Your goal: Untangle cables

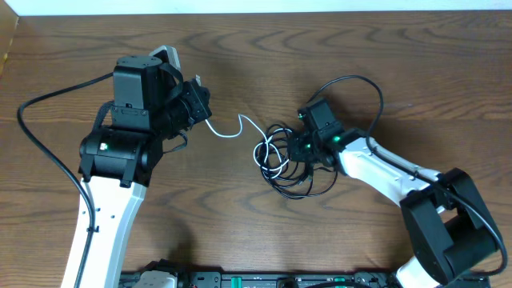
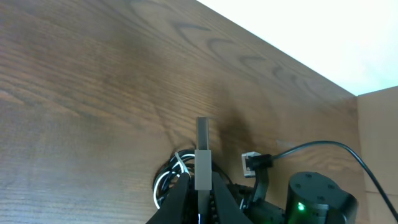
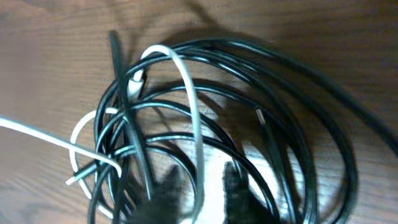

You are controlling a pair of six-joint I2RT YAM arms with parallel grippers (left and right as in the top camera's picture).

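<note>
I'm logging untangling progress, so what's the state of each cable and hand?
white cable: one end held, the rest threaded through the tangle.
black cables: coiled together, tangled, on the table.
left hand: shut on the white cable's end.
right hand: straddling strands of the tangle, grip unclear.

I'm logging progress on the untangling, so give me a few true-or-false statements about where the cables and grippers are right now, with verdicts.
1. The left gripper is shut on the plug end of the white cable. True.
2. The white cable lies clear of the black cables. False: it loops through their bundle.
3. The right gripper is down at that bundle. True.
4. The bundle lies at the far left edge. False: it lies on the table right of centre, by the right gripper.
</note>
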